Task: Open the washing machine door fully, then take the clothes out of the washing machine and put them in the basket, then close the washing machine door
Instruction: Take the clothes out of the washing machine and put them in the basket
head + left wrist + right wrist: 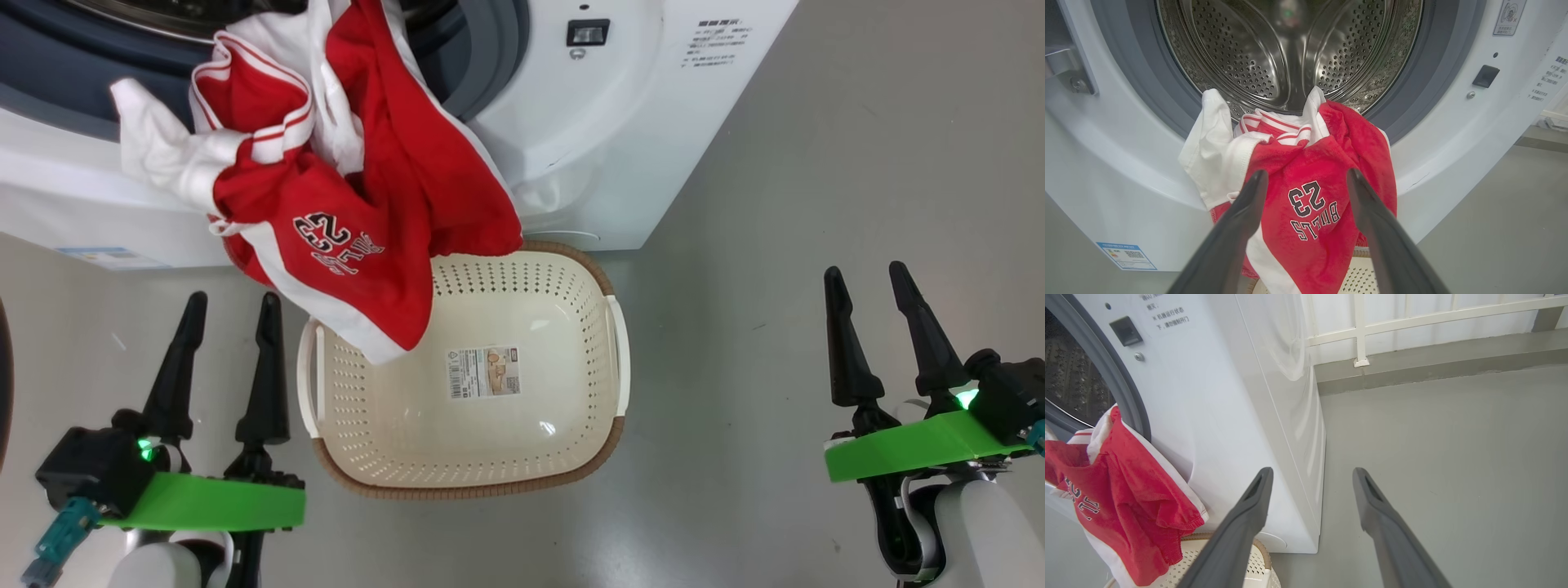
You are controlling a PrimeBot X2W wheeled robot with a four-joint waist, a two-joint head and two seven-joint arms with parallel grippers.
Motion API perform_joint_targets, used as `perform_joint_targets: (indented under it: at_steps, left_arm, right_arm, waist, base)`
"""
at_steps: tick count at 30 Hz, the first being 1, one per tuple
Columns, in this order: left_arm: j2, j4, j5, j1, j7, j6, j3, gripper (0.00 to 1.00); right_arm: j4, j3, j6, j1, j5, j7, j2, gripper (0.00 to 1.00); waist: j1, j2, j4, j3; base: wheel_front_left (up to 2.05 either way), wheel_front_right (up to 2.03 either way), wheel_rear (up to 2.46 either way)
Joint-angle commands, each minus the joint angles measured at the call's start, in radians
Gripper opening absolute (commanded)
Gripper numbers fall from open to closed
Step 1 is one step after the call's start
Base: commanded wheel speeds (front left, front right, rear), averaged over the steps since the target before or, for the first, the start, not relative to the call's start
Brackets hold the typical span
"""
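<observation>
Clothes (pixel 384 204) spilled from the washing machine (pixel 620 98) at twelve o'clock, drooping over the basket (pixel 457 492) — left hand (pixel 233 300) and right hand (pixel 865 271) both spread, empty.

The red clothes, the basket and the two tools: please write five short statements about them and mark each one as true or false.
1. The red and white sports clothes hang out of the steel perforated drum of the white washing machine. True.
2. The clothes lie on the bottom of the cream perforated plastic basket. False: its bottom is bare except for a sticker; the clothes only hang over its far left corner.
3. The left tool is shut on the clothes. False: it is open and holds nothing.
4. The right tool is open and holds nothing. True.
5. The basket stands on the grey floor in front of the machine. True.
</observation>
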Motion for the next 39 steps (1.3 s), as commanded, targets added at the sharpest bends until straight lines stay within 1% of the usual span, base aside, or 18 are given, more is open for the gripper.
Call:
perform_joint_targets:
  at_steps: [1, 12, 18, 22, 28, 34, 35, 39]
  left_arm:
    - [0.019, -0.019, -0.005, 0.007, -0.008, -0.006, 0.029, 1.0]
    - [0.033, 0.019, -0.032, -0.049, -0.008, -0.006, 0.0, 1.0]
    - [0.064, 0.072, -0.049, -0.138, -0.008, -0.006, -0.044, 1.0]
    - [0.092, 0.144, -0.062, -0.226, -0.008, -0.006, -0.081, 1.0]
    - [0.126, 0.289, -0.091, -0.382, -0.008, -0.006, -0.137, 1.0]
    - [0.136, 0.438, -0.123, -0.53, -0.008, -0.006, -0.197, 1.0]
    - [0.136, 0.438, -0.123, -0.53, -0.008, -0.006, -0.197, 1.0]
    - [0.146, 0.555, -0.144, -0.624, -0.007, -0.006, -0.236, 1.0]
  right_arm:
    - [-0.024, 0.02, 0.005, 0.012, -0.011, -0.006, -0.003, 1.0]
    - [-0.02, 0.025, 0.005, 0.0, -0.007, -0.006, -0.003, 1.0]
    - [-0.019, 0.027, 0.005, -0.009, -0.005, -0.006, -0.003, 1.0]
    - [-0.018, 0.028, 0.005, -0.015, -0.005, -0.006, -0.003, 1.0]
    - [-0.019, 0.035, 0.005, -0.022, -0.002, -0.006, -0.003, 1.0]
    - [-0.02, 0.04, 0.005, -0.026, 0.001, -0.006, -0.003, 1.0]
    - [-0.02, 0.04, 0.005, -0.026, 0.001, -0.006, -0.003, 1.0]
    - [-0.021, 0.043, 0.005, -0.029, 0.002, -0.006, -0.003, 1.0]
  waist:
    - [0.0, 0.0, 0.0, 0.001]
    - [0.0, 0.0, 0.001, 0.013]
    - [0.0, 0.0, 0.001, 0.023]
    - [0.0, 0.0, 0.0, 0.031]
    - [0.0, 0.0, -0.006, 0.042]
    - [0.0, 0.0, -0.013, 0.053]
    - [0.0, 0.0, -0.013, 0.053]
    - [0.0, 0.0, -0.018, 0.062]
  base:
    - [0.0, 0.0, 0.0]
    - [0.0, 0.0, 0.0]
    - [0.0, 0.0, 0.0]
    - [0.0, 0.0, 0.0]
    - [0.0, 0.0, 0.0]
    - [0.0, 0.0, 0.0]
    - [0.0, 0.0, 0.0]
    - [0.0, 0.0, 0.0]
